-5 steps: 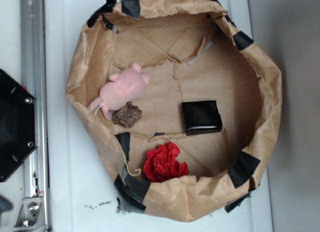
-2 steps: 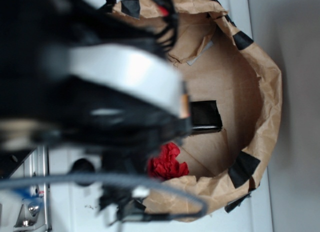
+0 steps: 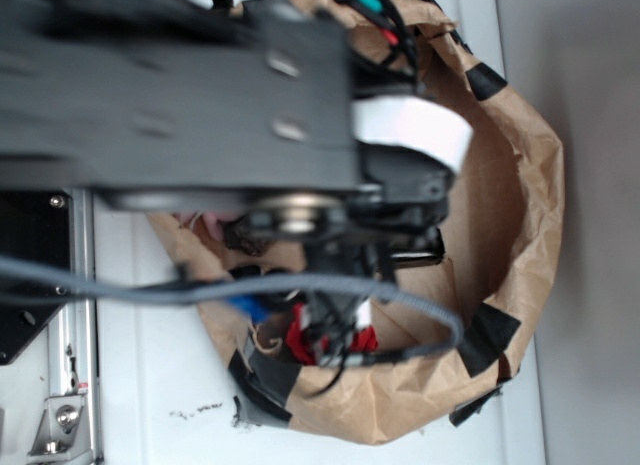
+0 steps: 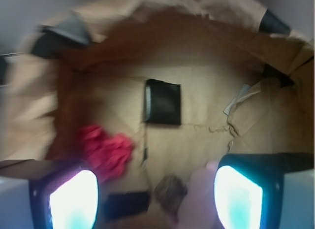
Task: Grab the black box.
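Exterior view: the arm fills most of the frame, blurred, black plates with a white band, cables looping below it. It hangs over the paper bag, a crumpled brown kraft sack rolled down into a rough round wall, patched with black tape strips on the rim. The bag's right wall and a curved stretch of floor beside it are uncovered; the left and centre of the interior are hidden under the arm. Only a sliver of the black box shows at the arm's right edge, on the bag floor. A bit of the red crumple peeks out below, near the lower wall. The bag sits on a white table with a metal rail at far left. Fingers not visible here.

Wrist view: gripper is spread wide, both fingers at the bottom corners, nothing between them, holding nothing. Black box lies flat mid-floor, well ahead of the fingers, squarish, glossy, pale strip along its left edge. Bare cardboard-coloured floor on all four of its sides. Red crumple is down-left of the box, apart from it, soft wrinkled tissue look. Rough dark-brown lump sits near the bottom between the fingers, with something pink just right of it, blurred. Torn paper flaps stand up right of the box. Bag wall rings it all; motion blur at left.
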Controlling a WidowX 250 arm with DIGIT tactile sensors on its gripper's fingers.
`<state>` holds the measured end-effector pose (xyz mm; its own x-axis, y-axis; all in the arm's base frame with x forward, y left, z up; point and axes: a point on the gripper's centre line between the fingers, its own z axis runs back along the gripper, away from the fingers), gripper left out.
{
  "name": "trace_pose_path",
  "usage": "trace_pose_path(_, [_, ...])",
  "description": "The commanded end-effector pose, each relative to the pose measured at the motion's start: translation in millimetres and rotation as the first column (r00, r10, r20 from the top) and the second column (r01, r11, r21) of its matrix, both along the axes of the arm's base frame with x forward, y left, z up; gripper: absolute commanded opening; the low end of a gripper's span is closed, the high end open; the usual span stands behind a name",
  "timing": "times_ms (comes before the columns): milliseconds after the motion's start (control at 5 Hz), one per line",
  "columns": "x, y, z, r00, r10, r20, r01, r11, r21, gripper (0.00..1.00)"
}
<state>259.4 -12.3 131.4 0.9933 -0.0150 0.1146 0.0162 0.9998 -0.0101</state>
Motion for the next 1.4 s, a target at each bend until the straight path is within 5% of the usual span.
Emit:
trace_pose_path(0, [42, 20, -36, 0.996, 0.044, 0.084, -0.045, 0.999, 0.007, 1.0])
trace_pose_path(1000, [46, 4, -53, 0.994, 0.089, 0.067, -0.091, 0.996, 0.017, 1.0])
trace_pose_path(1200, [36, -8, -64, 0.998, 0.053, 0.044, -0.051, 0.998, -0.045, 1.0])
